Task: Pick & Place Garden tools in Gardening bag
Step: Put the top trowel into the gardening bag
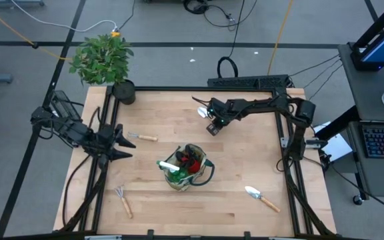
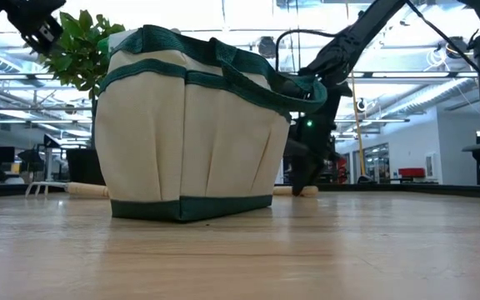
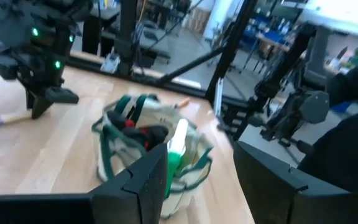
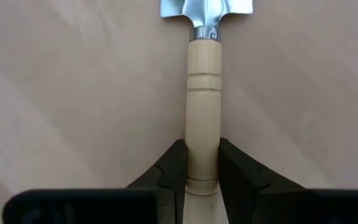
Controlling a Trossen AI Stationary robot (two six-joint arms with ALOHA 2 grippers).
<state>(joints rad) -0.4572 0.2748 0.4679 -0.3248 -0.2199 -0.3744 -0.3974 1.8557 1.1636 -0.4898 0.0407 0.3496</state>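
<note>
The fingers of the left gripper (image 1: 127,143) stood apart and held nothing; it waited above the left part of the table (image 1: 239,200), beside a small hand fork with a wooden handle. A hand rake (image 1: 123,199) lay near the front left. In the middle stood the gardening bag (image 1: 187,168), and it already contained the green spray bottle (image 1: 173,168) and red-and-black gloves (image 1: 191,159). On the right, the fingers (image 4: 169,171) of the right gripper (image 4: 202,168) pressed on the wooden handle of a trowel (image 4: 204,93) at the back of the table. A 2nd trowel (image 1: 262,198) lay at the front right. I judged the task about half done: 4 tools were outside the bag.
</note>
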